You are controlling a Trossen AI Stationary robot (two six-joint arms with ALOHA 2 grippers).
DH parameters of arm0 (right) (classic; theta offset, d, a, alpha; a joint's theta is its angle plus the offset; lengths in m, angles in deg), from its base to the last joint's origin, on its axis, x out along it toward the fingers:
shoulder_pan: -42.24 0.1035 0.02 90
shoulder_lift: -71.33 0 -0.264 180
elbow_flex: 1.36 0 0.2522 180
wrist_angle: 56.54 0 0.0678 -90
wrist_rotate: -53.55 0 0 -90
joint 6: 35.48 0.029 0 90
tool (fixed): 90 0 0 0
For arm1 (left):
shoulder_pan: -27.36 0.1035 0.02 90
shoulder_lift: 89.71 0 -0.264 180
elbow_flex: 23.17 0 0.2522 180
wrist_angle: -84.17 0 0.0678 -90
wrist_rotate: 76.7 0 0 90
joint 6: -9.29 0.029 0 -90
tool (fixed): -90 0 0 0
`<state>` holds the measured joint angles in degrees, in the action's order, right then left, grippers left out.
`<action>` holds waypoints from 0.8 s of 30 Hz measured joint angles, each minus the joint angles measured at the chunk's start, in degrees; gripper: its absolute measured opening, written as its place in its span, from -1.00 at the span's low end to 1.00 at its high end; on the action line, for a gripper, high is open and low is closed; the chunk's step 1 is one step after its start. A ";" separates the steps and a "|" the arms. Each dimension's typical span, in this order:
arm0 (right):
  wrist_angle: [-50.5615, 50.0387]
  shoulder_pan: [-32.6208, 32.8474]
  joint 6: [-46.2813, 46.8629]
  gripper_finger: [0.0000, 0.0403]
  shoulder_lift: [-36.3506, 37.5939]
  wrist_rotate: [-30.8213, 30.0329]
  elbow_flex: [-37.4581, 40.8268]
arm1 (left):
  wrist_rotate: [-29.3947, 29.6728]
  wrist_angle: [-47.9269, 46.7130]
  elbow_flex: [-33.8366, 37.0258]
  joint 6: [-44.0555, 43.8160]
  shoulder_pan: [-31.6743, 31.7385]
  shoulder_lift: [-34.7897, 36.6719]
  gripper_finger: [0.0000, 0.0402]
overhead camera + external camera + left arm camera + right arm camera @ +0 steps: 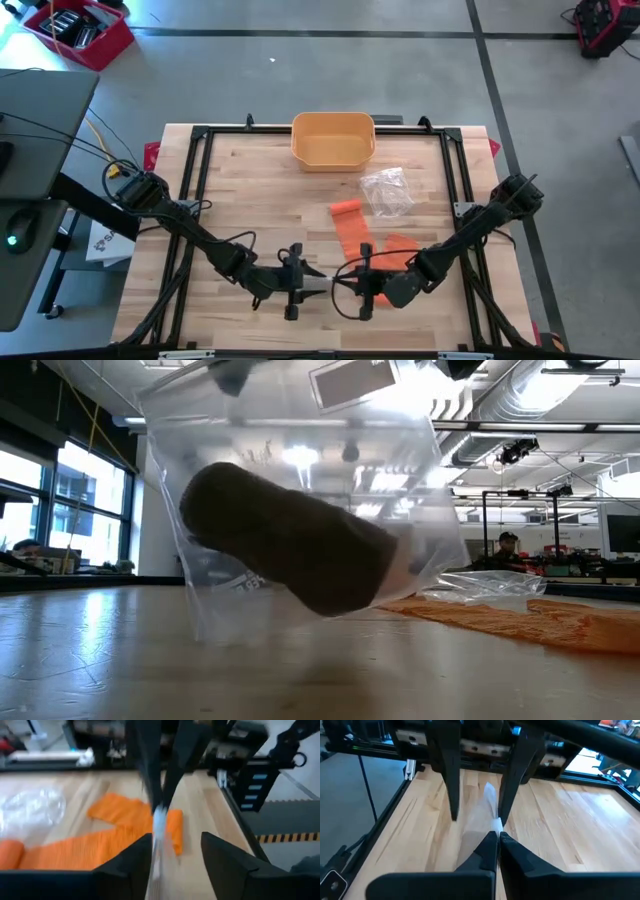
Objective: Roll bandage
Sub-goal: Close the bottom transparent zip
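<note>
Meeting at the near middle of the table (240, 180), both arms have a clear plastic bag (300, 510) between them.

Right end effector (498, 836): fingers pinched fully together on a thin white edge of the bag, so it carries the bag.

Left end effector (175, 852): fingers apart, straddling the same edge but not clamping it. Looks like a handover, or a spread to open the bag mouth; can't tell which.

Low view: bag hangs just off the table with a dark roll inside, tilted. Can't tell what that roll is.

Orange bandage (352, 228): lying mostly unrolled on the table just far and right of the end effectors, one end curled into a small roll. Neither arm touches it.

Second crumpled clear bag (388, 190) sits beyond the bandage; yellow bin (333, 138) at the far edge.

Judgement: bandage rolling itself isn't visibly finished; the bag handling seems to be packing.
</note>
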<state>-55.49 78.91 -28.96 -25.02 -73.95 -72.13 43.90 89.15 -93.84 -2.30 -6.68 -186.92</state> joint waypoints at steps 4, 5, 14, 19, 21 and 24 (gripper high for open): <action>-0.44 -0.02 0.57 -1.00 0.00 0.06 0.00 | 2.86 3.64 -0.02 2.86 -0.11 -0.60 -0.11; -0.42 -0.02 0.65 -1.00 0.00 0.09 0.00 | 3.35 4.42 -0.02 3.36 -0.13 -1.16 -0.11; -0.42 -0.02 2.52 -1.00 0.00 0.98 0.00 | 5.71 11.71 0.02 6.54 -0.35 -5.29 -0.33; -0.20 -0.02 2.52 -1.00 0.00 0.98 0.00 | 5.69 11.60 0.02 6.31 -0.33 -5.31 -0.48; -0.11 -0.02 2.52 -1.00 0.00 1.01 0.00 | 5.71 11.56 0.02 6.31 -0.33 -5.31 -0.55; 0.05 -0.02 2.66 -1.00 0.00 1.03 0.00 | 5.74 11.58 0.02 6.79 -0.31 -5.31 -0.69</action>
<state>-55.43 78.89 -26.30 -25.02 -72.92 -72.13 49.65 100.73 -93.82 4.49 -6.99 -192.23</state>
